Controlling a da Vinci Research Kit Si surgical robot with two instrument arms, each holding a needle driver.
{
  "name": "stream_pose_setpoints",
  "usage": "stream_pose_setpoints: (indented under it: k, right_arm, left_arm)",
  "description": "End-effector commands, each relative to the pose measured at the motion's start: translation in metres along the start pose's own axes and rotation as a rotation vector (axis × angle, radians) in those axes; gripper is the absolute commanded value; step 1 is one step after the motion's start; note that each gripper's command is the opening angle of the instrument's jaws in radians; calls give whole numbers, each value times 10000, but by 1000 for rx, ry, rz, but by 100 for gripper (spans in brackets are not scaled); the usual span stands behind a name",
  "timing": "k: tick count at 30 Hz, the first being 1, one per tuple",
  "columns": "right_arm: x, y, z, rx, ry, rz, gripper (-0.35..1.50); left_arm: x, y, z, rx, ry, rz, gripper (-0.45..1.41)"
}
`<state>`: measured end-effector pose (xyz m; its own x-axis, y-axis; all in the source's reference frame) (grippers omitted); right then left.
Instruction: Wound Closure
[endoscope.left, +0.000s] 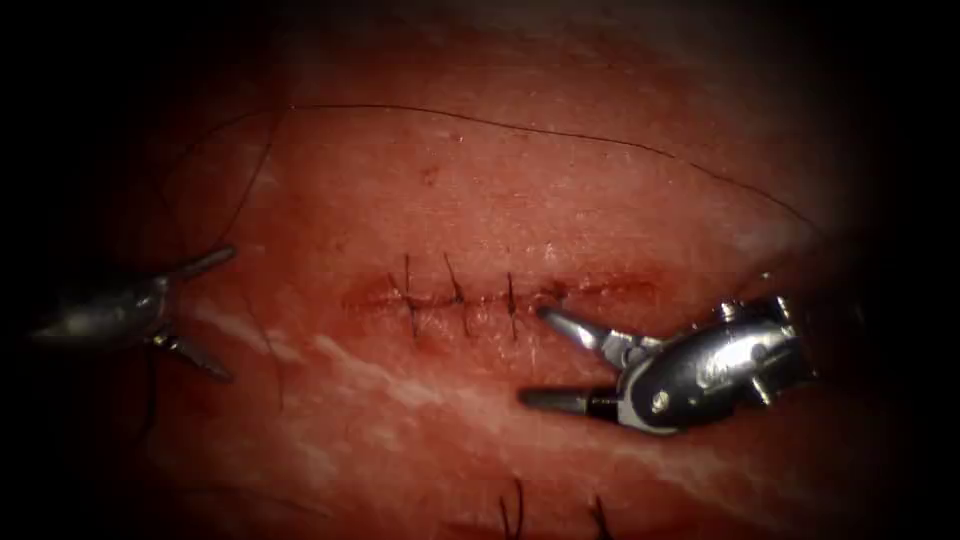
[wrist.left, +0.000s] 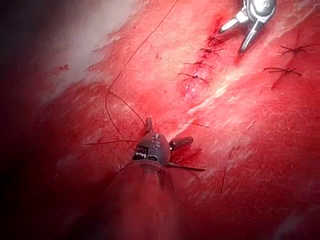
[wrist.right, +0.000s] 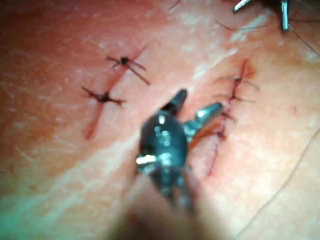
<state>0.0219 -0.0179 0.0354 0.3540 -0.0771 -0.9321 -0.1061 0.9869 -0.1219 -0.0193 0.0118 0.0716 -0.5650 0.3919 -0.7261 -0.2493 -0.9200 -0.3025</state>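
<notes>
The cut (endoscope.left: 600, 290) runs left to right across the tissue (endoscope.left: 420, 190), with four dark stitches (endoscope.left: 455, 295) over its left and middle part. My right tool (endoscope.left: 540, 360) hovers just below the cut's right part, jaws wide open and holding nothing; its upper jaw tip sits near the last stitch. The right wrist view has the same open jaws (wrist.right: 199, 100) beside the stitched cut (wrist.right: 235, 87). My left tool (endoscope.left: 215, 315) stands well left of the cut, open and holding nothing, as also seen from its wrist (wrist.left: 168, 131). A long thread (endoscope.left: 480, 122) arcs over the tissue above the cut.
Stitches of another closed cut (endoscope.left: 515, 510) lie near the lower edge, also seen as two crossed stitches (wrist.right: 112, 80). Loose thread (wrist.left: 117, 85) curls on the tissue around the left tool. The right tool (wrist.left: 232, 41) appears at the stitch row (wrist.left: 197, 65).
</notes>
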Motion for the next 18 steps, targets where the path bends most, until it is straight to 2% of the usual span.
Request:
stream_pose_setpoints:
  k: [1,4,7,8,11,12,15,16,18]
  right_arm:
    - [-3,-12,2,5,0,3,136]
    - [-3,-12,3,4,0,3,136]
    - [-2,-13,5,3,-1,3,136]
    - [-2,-13,5,2,-1,3,136]
    - [-3,-15,5,2,-1,1,136]
    - [-3,-16,5,4,-3,6,136]
    - [-3,-17,6,4,-3,11,136]
    - [-3,-18,6,3,-3,28,136]
    - [-3,-19,6,3,-3,39,135]
  left_arm:
    - [3,7,3,6,-8,1,83]
    - [31,18,-14,8,-16,-14,83]
    - [65,32,-23,-57,85,-41,81]
    - [79,41,-25,-107,150,-43,79]
    - [90,51,-28,-159,185,-22,79]
    - [93,56,-31,-158,178,-66,79]
    - [91,61,-42,-83,129,-171,79]
    - [84,62,-51,-16,95,-253,79]
    - [75,61,-57,57,62,-350,79]
